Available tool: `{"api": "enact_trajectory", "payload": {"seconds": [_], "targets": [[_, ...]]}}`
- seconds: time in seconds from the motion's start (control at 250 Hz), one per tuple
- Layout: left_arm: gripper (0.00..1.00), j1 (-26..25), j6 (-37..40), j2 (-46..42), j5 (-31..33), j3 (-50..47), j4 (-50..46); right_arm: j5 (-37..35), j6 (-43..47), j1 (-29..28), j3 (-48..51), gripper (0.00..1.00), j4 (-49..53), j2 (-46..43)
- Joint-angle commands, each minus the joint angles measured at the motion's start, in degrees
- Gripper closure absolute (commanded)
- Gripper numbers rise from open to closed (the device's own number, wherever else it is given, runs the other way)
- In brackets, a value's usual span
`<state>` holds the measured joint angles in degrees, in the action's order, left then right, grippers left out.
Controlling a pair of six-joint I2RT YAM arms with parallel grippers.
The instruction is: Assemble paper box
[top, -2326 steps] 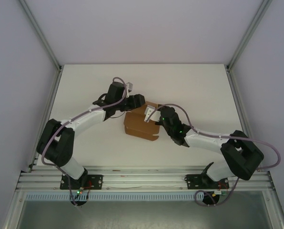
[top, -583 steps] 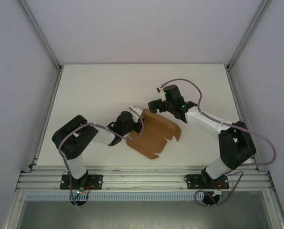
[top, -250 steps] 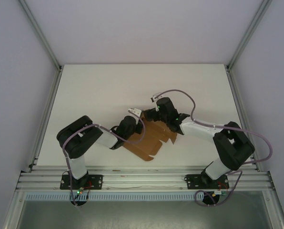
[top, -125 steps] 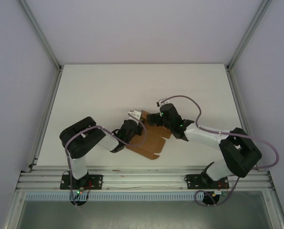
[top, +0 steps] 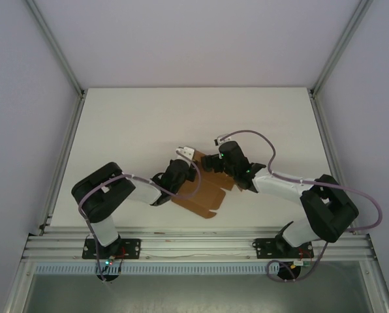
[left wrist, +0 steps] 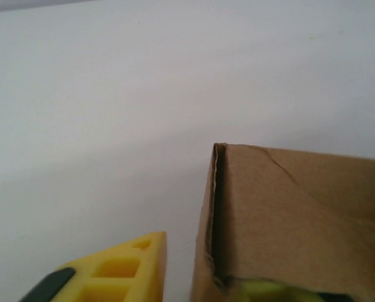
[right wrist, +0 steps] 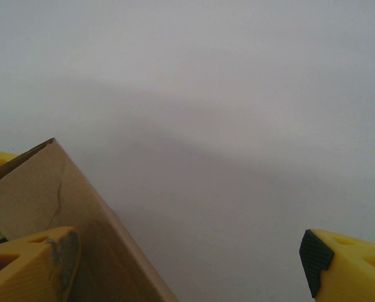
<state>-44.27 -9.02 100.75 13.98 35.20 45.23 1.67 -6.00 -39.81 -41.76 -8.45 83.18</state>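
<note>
- Left gripper — one yellow finger sits at the lower left of its wrist view, with a sliver of white table between it and a raised brown wall. A yellow-green patch at bottom centre, behind that wall, looks like the second finger. The jaws straddle the wall; whether they actually pinch it I cannot tell.
- Right gripper — fingers spread wide, one at the lower left and one at the lower right of its wrist view. A cardboard corner rests beside the lower-left one; nothing is clamped.
- Paper box — brown and part-folded, just below the middle of the overhead view on the table. The left gripper is at its upper-left edge, the right gripper at its upper-right edge.
- Step, as I judge it: standing a side wall up along its crease. The box looks far from closed.
- Risk: if the left hold is loose, the wall can spring back flat.
- Risk: the open right finger pushing on the corner could slide the whole box across the smooth table instead of folding it.
- Risk: pressure off the crease line may buckle the thin cardboard.
</note>
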Motion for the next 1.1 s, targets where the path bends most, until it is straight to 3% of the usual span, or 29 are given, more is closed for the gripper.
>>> {"api": "enact_trajectory", "payload": {"seconds": [0.0,0.032,0.304,0.496,0.564,0.584,0.664,0.747,0.963,1.099], "targets": [[0.92,0.33,0.15,2.55,4.44,1.56,0.99,0.00,0.83,-0.38,0.55,0.10,8.23,1.89],[1.00,0.33,0.35,3.25,4.58,1.33,2.45,0.08,0.50,-0.38,0.55,0.10,8.36,1.94],[1.00,0.20,-0.04,4.40,4.89,-5.70,17.42,-3.58,-6.40,-0.36,-0.67,0.09,12.29,-0.48],[1.00,0.08,0.33,0.72,2.02,-4.68,8.39,-4.21,-6.88,-0.44,-0.81,0.06,14.20,-6.51],[0.65,0.15,0.02,-0.43,0.06,-4.56,6.36,-4.20,-6.30,-0.38,-0.73,0.06,14.84,-8.26],[0.58,0.11,0.02,-0.73,-0.45,-4.65,6.06,-4.28,-6.22,-0.37,-0.71,0.06,15.24,-8.65],[0.48,0.09,0.16,-1.11,-1.49,-4.69,5.24,-5.29,-6.10,-0.39,-0.98,0.06,17.20,-9.98],[0.44,0.15,0.97,-0.71,-1.03,-3.78,3.66,-7.30,-6.78,-0.27,-1.09,0.06,19.43,-11.01],[0.46,0.17,2.21,1.22,-1.86,-0.37,1.61,-9.86,-9.80,0.08,0.44,0.06,21.69,-15.06],[0.58,0.15,2.33,2.41,-0.31,1.03,1.51,-12.29,-11.47,0.10,2.24,0.05,23.37,-19.25]]}}
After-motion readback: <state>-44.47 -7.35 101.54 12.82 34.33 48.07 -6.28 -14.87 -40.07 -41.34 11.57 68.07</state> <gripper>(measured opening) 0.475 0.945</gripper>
